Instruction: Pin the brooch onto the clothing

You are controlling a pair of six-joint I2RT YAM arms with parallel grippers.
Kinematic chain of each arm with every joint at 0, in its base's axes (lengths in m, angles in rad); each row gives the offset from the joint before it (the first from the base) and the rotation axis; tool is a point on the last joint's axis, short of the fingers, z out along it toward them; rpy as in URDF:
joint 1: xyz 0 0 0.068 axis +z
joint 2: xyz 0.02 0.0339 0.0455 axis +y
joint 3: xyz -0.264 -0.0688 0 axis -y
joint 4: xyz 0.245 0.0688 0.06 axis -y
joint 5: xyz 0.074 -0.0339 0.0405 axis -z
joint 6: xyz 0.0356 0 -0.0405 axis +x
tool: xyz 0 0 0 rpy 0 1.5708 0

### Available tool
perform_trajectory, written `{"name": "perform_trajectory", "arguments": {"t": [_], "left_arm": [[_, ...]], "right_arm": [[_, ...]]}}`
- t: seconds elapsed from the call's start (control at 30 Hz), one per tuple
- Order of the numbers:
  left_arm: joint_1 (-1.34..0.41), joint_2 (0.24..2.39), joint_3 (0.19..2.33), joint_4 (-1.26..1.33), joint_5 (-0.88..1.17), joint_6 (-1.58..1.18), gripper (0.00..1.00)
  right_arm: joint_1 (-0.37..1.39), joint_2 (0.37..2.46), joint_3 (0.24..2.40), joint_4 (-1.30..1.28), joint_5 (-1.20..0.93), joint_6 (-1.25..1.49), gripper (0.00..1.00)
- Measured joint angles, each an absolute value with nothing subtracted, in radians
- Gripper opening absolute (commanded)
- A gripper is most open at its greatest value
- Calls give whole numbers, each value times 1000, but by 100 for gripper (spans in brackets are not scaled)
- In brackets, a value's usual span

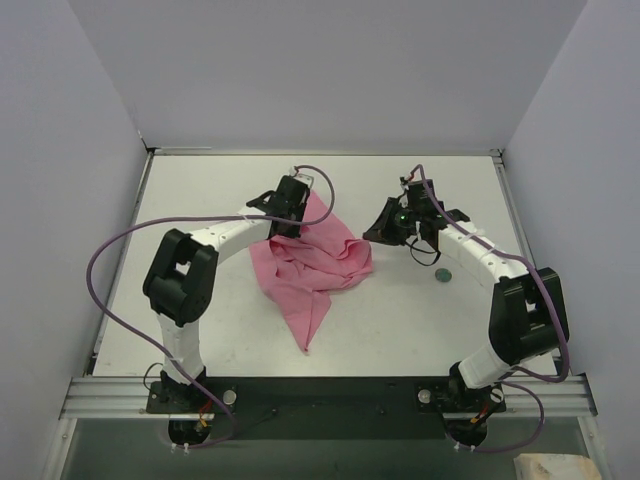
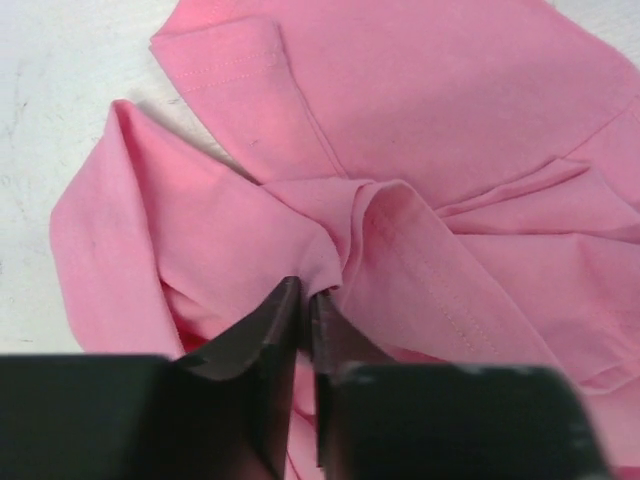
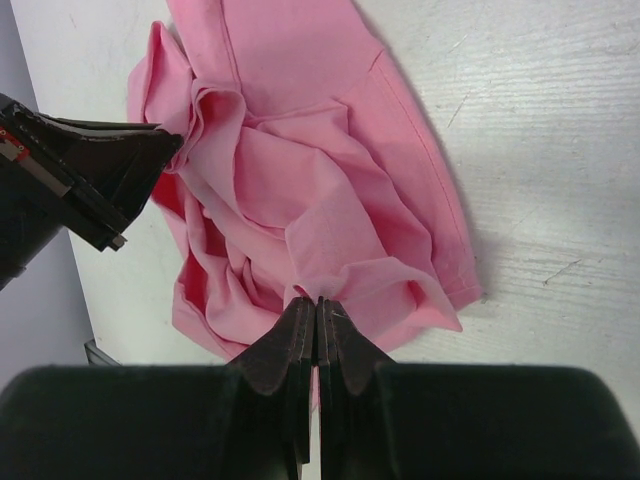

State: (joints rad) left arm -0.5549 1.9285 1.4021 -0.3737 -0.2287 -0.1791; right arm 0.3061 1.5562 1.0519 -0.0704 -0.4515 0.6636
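Left pincer [image 2: 305, 295] is closed on a raised fold of the shirt [image 2: 420, 120], at the far left part of the bunched cloth. The jaws nearly meet, with pink fabric caught between the tips. Right pincer [image 3: 318, 305] is shut tight, its tips over the shirt's right-hand hem; I cannot tell whether any cloth is caught in it. The shirt lies crumpled mid-table, one part trailing toward the near edge. The brooch [image 1: 441, 274] sits bare on the table [image 1: 400, 330], right of the shirt and apart from it, near my right arm [image 1: 480, 262]; not picked up, not pinned. Judgement: the step in hand is spreading the shirt to give a flat patch for pinning. To do it well, I should check that my left pinch has a deep enough bite, since a shallow hold at the very tips could slip. Lift low and draw slowly toward the far left, so the folds open rather than tighten. Anchor the right side so the whole shirt does not slide along. Keep the cloth from sweeping right over the brooch, or it may be buried or pushed away.
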Motion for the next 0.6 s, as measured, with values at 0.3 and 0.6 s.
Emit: {"name": "perform_trajectory", "arguments": {"t": [0.3,0.6], "left_arm": [[-555,1922,1399,-363,-321,-194,0],[-542,1781,1398,-359,-361,-194,0]], "right_arm": [[300,1556,1052,-71,-461,659,0],[287,1556,1119,-97,-461,652,0]]}}
